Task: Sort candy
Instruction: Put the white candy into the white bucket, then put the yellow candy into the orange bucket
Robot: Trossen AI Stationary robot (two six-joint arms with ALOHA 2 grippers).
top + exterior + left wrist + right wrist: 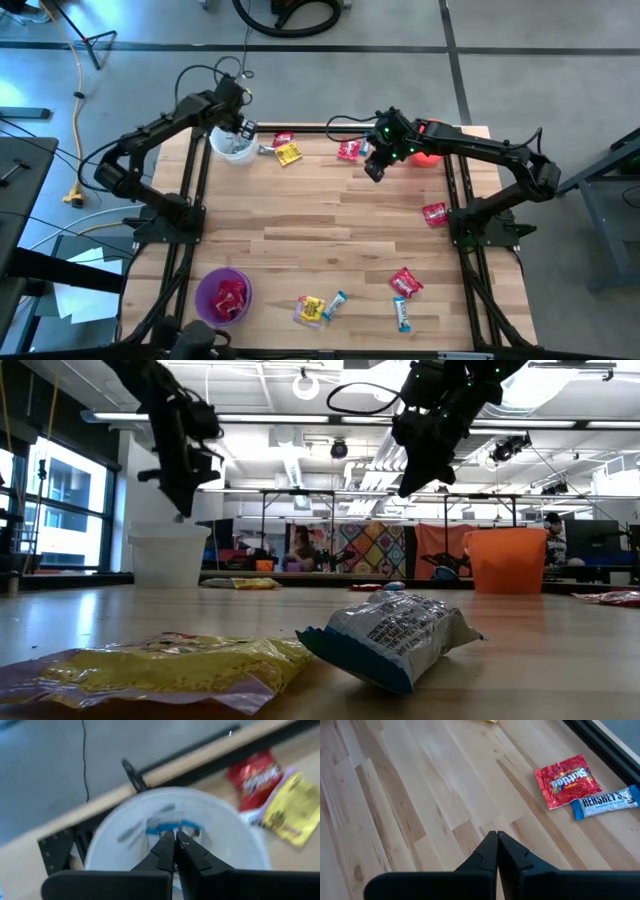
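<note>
— Wooden bench, three buckets on it, and candy (408,284) still lying all over. How far along would you say they are?

— Partway, I'd judge. The purple bucket (223,296) at the near left has red wrappers in it, and the white bucket (232,145) at the far left has a few blue-and-white pieces at its bottom. I can't see into the orange bucket (428,143) at the far right.

— And what's left loose?

— A red and a yellow pack (288,152) just beside the white bucket, a red pack with a blue bar (606,802) near the orange one, another red at the right edge, and along the near side a red, a blue, and a yellow-and-blue cluster (320,307).

— Are the arms carrying anything?

— No. The left tool (174,842) hangs over the white bucket, clenched on nothing. The right tool (497,839) hovers above bare wood near the orange bucket, also clenched and empty.

— So most of the sorting is still ahead.

— By my count, yes.
</note>
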